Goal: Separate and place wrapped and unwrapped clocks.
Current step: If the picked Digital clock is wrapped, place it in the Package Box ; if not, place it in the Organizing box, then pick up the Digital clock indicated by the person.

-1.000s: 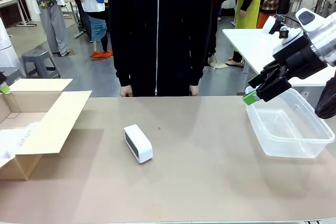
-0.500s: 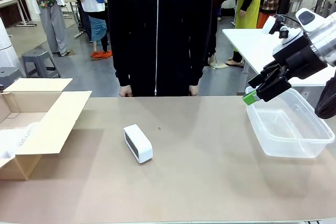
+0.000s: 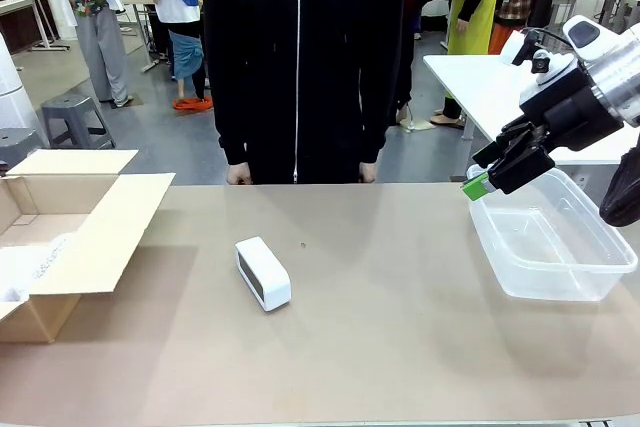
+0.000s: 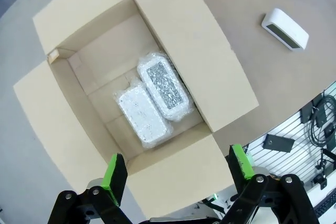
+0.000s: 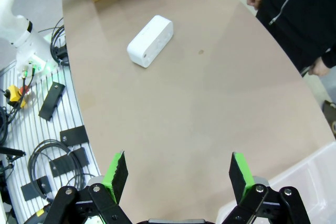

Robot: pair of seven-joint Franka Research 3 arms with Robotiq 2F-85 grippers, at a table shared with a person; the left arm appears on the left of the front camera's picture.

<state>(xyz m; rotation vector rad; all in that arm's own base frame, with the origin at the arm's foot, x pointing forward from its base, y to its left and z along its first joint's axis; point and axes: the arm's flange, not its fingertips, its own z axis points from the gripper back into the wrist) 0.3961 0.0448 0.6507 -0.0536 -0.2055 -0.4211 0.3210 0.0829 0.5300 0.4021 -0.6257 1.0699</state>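
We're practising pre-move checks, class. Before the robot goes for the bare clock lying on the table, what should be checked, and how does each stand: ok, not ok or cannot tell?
1. Right gripper open, holding nothing: ok.
2. Left gripper open, holding nothing: ok.
3. Unwrapped clock lies free on the table, nothing touching it: ok.
4. Both wrapped clocks inside the cardboard box: ok.
5. Person's hands at the far edge, away from the clock: ok.
6. Clock fits between the open jaws: cannot tell.
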